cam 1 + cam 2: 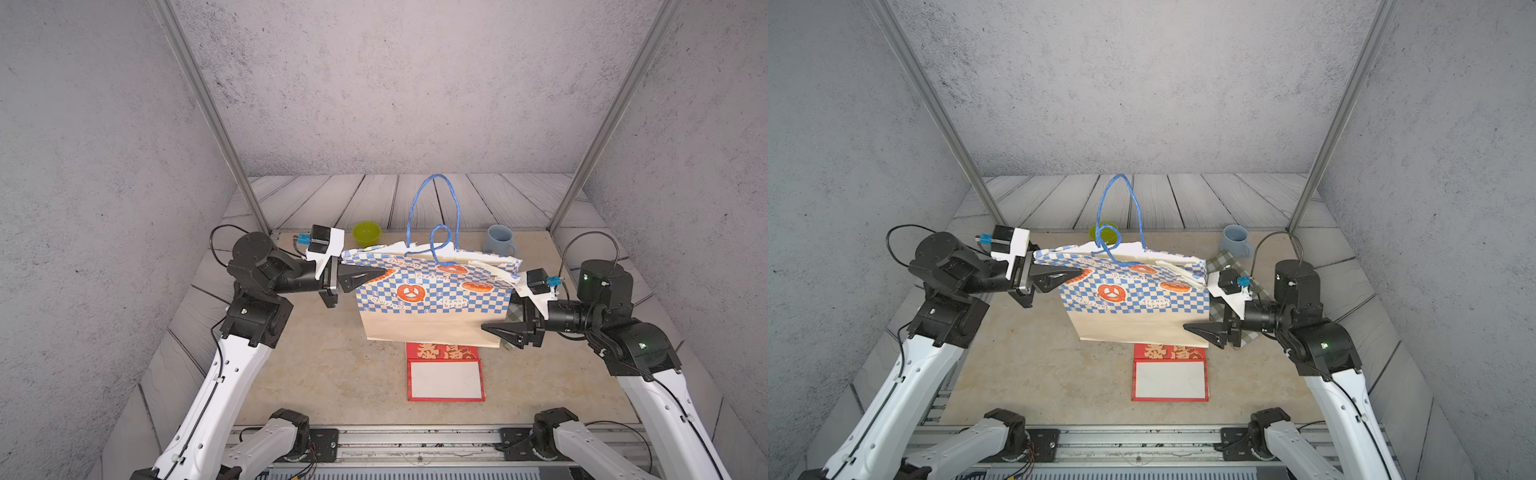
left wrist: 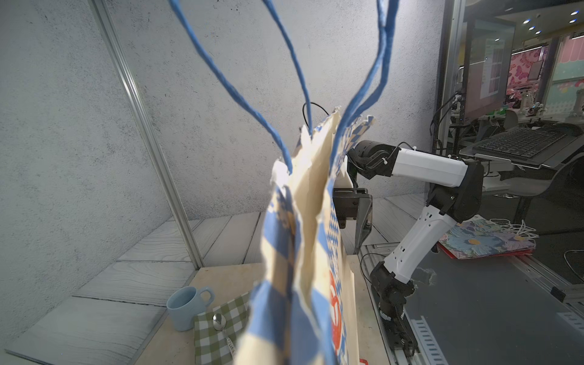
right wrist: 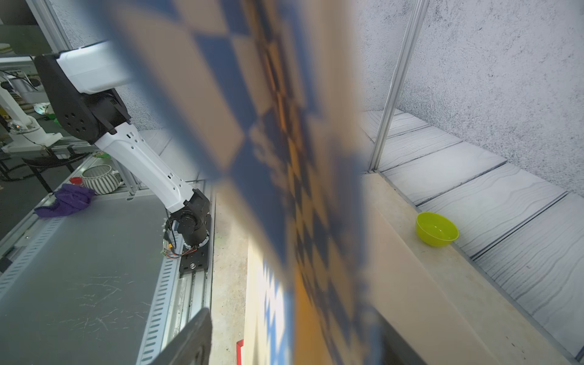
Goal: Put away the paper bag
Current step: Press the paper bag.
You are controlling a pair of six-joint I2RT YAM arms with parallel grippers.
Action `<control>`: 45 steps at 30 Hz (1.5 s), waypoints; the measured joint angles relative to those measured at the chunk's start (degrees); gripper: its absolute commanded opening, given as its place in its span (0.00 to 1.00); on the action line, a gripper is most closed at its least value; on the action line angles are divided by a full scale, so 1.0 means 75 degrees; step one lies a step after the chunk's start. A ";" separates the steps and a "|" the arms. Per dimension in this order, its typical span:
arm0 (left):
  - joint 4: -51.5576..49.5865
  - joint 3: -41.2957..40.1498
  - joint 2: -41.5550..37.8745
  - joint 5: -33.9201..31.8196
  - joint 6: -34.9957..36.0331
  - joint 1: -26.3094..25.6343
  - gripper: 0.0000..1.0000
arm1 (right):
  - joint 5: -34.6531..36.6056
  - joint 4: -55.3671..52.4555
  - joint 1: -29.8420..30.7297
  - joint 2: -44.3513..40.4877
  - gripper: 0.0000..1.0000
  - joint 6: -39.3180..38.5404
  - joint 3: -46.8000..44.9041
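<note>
Bag (image 1: 432,299) stands broadside over the table (image 1: 316,374), long axis running left to right: left gripper (image 1: 380,272) clamps its upper left corner, while right gripper (image 1: 492,328), jaws parted, straddles its lower right edge.

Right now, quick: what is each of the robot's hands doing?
Left fingers: closed, pinching the paper bag at its top corner.
Right fingers: open at the bag's lower corner, not gripping it.
</note>
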 measured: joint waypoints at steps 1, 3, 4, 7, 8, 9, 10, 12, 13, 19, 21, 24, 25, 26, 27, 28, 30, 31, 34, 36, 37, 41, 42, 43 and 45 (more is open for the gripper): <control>-0.0058 0.0012 -0.0003 0.0006 0.0032 0.0000 0.00 | 0.0073 0.0102 0.0000 -0.0076 0.75 0.0032 -0.0017; -0.0172 0.0009 -0.0012 0.0029 0.0093 0.0000 0.00 | 0.0274 0.0312 0.0000 -0.0256 0.75 0.0052 -0.0087; -0.0219 0.0009 -0.0017 0.0035 0.0122 0.0000 0.00 | 0.0425 0.0440 0.0000 -0.0376 0.75 0.0050 -0.0160; -0.0245 0.0009 -0.0038 0.0058 0.0128 0.0000 0.00 | 0.0833 0.0632 0.0000 -0.0653 0.75 -0.0073 -0.0376; -0.0239 0.0009 -0.0047 0.0073 0.0105 0.0000 0.00 | 0.0930 0.0638 0.0000 -0.0691 0.75 -0.0125 -0.0396; -0.0221 0.0009 -0.0055 0.0096 0.0079 0.0000 0.00 | 0.0976 0.0656 0.0000 -0.0720 0.74 -0.0163 -0.0396; -0.0207 0.0009 -0.0061 0.0117 0.0061 0.0000 0.00 | 0.0973 0.0679 0.0000 -0.0711 0.74 -0.0207 -0.0396; -0.0192 0.0009 -0.0061 0.0143 0.0026 -0.0012 0.00 | 0.0909 0.0702 0.0000 -0.0606 0.70 -0.0216 -0.0396; -0.0192 0.0009 -0.0058 0.0166 0.0015 -0.0015 0.00 | 0.0822 0.0764 0.0000 -0.0513 0.66 -0.0189 -0.0396; -0.0184 0.0009 -0.0050 0.0189 -0.0003 -0.0020 0.00 | 0.0358 0.1209 0.0000 -0.0169 0.43 0.0224 -0.0399; -0.0184 0.0009 -0.0032 0.0181 0.0000 -0.0020 0.00 | 0.0274 0.1253 0.0000 -0.0157 0.34 0.0300 -0.0399; -0.0169 0.0009 0.0009 0.0128 0.0023 -0.0020 0.00 | 0.0160 0.1253 0.0000 -0.0166 0.26 0.0414 -0.0399; -0.0163 0.0009 0.0020 0.0108 0.0026 -0.0020 0.00 | 0.0154 0.1250 0.0000 -0.0169 0.30 0.0466 -0.0399; -0.0160 0.0009 0.0029 0.0096 0.0032 -0.0020 0.00 | 0.0154 0.1250 0.0000 -0.0169 0.37 0.0504 -0.0399; -0.0163 0.0009 0.0035 0.0079 0.0038 -0.0020 0.00 | 0.0160 0.1247 0.0000 -0.0166 0.48 0.0597 -0.0399; -0.0163 0.0009 0.0041 0.0061 0.0055 -0.0020 0.00 | 0.0157 0.1274 0.0000 -0.0166 0.53 0.0635 -0.0399; -0.0184 0.0009 0.0041 0.0023 0.0114 -0.0020 0.00 | 0.0160 0.1390 0.0000 -0.0169 0.60 0.0769 -0.0396; -0.0201 0.0009 0.0041 0.0017 0.0149 -0.0020 0.00 | 0.0166 0.1480 0.0000 -0.0166 0.60 0.0813 -0.0396; -0.0265 -0.0029 0.0041 -0.0003 0.0268 -0.0023 0.00 | 0.0157 0.1886 0.0000 -0.0157 0.57 0.1174 -0.0396; -0.0300 -0.0114 0.0041 -0.0023 0.0329 -0.0029 0.00 | 0.0087 0.2250 0.0000 -0.0102 0.51 0.1504 -0.0361; -0.0321 -0.0172 0.0041 -0.0029 0.0353 -0.0029 0.00 | 0.0032 0.2401 0.0000 -0.0067 0.48 0.1617 -0.0326; -0.0449 -0.0434 0.0067 -0.0041 0.0452 -0.0029 0.00 | -0.0157 0.2876 0.0000 0.0108 0.28 0.2075 -0.0169; -0.0463 -0.0472 0.0079 -0.0041 0.0463 -0.0029 0.00 | -0.0189 0.2940 0.0000 0.0131 0.23 0.2139 -0.0163; -0.0498 -0.0501 0.0099 -0.0044 0.0484 -0.0032 0.00 | -0.0216 0.2996 0.0000 0.0146 0.16 0.2206 -0.0163; -0.0565 -0.0533 0.0114 -0.0044 0.0501 -0.0035 0.00 | -0.0256 0.3107 0.0000 0.0166 0.05 0.2305 -0.0169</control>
